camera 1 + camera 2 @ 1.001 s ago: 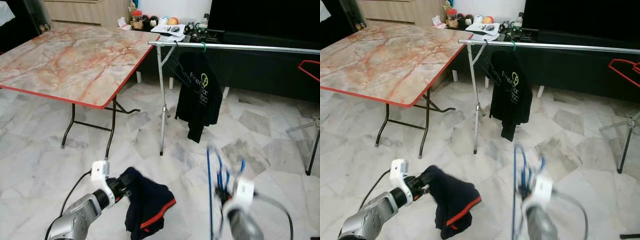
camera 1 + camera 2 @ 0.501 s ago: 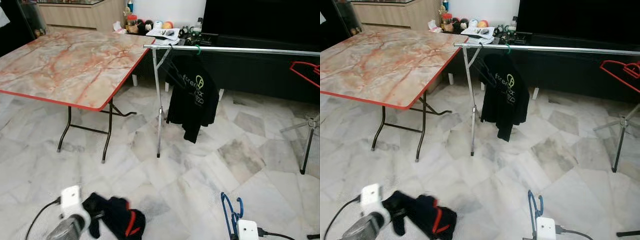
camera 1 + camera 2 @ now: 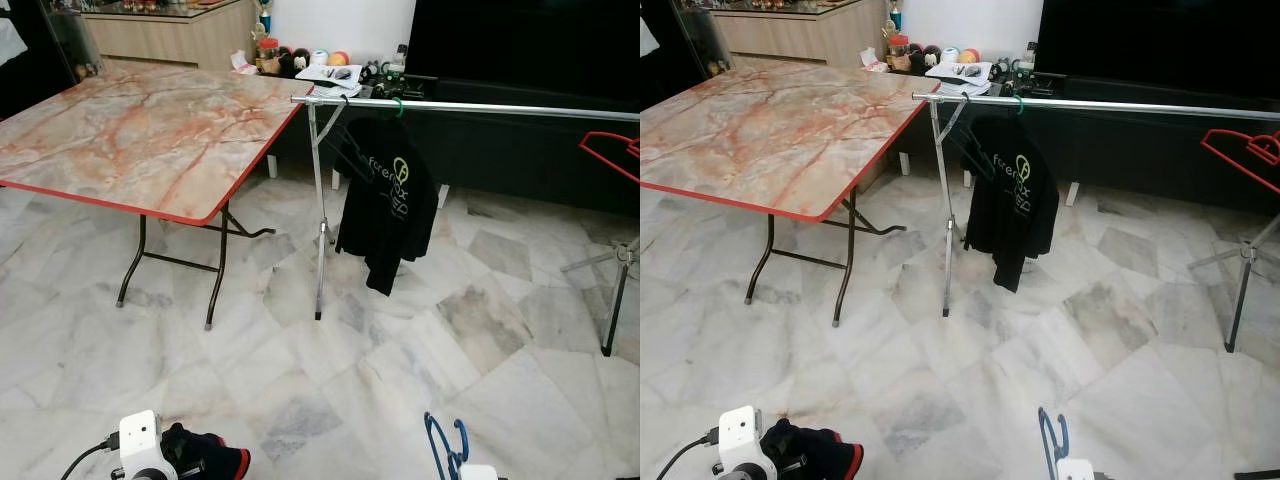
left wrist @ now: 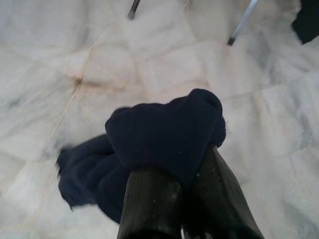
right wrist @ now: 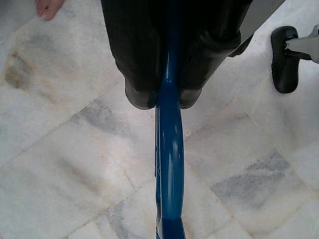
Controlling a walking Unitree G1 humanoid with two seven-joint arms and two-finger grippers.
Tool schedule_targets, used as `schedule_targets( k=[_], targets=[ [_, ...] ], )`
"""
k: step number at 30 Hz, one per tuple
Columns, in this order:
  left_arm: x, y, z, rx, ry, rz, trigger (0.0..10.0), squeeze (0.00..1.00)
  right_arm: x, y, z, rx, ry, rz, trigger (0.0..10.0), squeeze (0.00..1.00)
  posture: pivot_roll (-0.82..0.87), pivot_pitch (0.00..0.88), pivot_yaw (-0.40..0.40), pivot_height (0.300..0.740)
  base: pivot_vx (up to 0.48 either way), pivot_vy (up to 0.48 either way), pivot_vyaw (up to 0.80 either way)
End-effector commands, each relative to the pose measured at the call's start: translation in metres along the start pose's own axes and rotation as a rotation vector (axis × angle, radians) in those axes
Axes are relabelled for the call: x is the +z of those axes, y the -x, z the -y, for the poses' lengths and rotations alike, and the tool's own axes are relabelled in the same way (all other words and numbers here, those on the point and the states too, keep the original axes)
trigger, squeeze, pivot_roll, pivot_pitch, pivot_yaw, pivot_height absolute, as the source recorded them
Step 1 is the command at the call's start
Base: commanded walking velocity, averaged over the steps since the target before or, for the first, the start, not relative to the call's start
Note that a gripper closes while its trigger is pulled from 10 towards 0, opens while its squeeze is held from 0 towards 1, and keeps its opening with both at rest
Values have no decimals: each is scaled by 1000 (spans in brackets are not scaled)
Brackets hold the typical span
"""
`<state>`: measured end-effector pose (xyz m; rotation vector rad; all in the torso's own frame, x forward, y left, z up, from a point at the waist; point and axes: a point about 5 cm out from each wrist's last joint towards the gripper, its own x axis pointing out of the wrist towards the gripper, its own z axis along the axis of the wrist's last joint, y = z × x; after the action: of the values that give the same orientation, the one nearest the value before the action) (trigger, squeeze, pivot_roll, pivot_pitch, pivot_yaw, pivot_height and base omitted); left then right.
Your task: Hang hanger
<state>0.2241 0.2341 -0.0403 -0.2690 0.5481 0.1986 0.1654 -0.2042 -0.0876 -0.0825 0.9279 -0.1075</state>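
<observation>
Arms low now, both dropped from where they were a second ago, when garment and hanger were raised out front. The left gripper (image 4: 192, 196) sits down at seven o'clock, fingers clenched on the dark navy garment (image 4: 164, 134), which bunches over the fingertips. The right gripper (image 5: 167, 97), at five o'clock, is clamped on the blue hanger (image 5: 168, 164), whose hook (image 3: 443, 452) just pokes up above the wrist. Garment and hanger are apart, so nothing is threaded yet, and I'd judge the hanging step is still some way off. Ahead at twelve o'clock runs the silver rail (image 3: 470, 104), well apart from both grippers. Count them: one black T-shirt (image 3: 388, 205) already hanging on a green hook near the rail's left end, one red hanger (image 3: 610, 152) out at two o'clock, one blue hanger in hand, one navy garment in hand. One marble-top table (image 3: 140, 130) stands at ten o'clock.
</observation>
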Motion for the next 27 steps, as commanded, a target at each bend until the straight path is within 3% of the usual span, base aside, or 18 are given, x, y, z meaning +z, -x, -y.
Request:
schedule_targets(
  k=[1,11,17,27],
  targets=[
    [4,-1,3,-31,-23,30,10000,0,-5,1,-2,1,-17,-15,10000,0,3,28,35,740,0,0,0],
    [10,-3,9,-57,-59,80,10000,0,-9,2,-12,20,-38,-27,10000,0,-5,21,46,740,0,0,0],
    [20,-4,15,-101,-98,143,10000,0,-13,3,-16,28,-51,-33,10000,0,-3,15,49,740,0,450,0],
    [29,-10,31,-134,-90,178,10000,0,-11,3,-21,44,-47,-33,10000,0,4,42,47,740,0,480,0]
  ],
)
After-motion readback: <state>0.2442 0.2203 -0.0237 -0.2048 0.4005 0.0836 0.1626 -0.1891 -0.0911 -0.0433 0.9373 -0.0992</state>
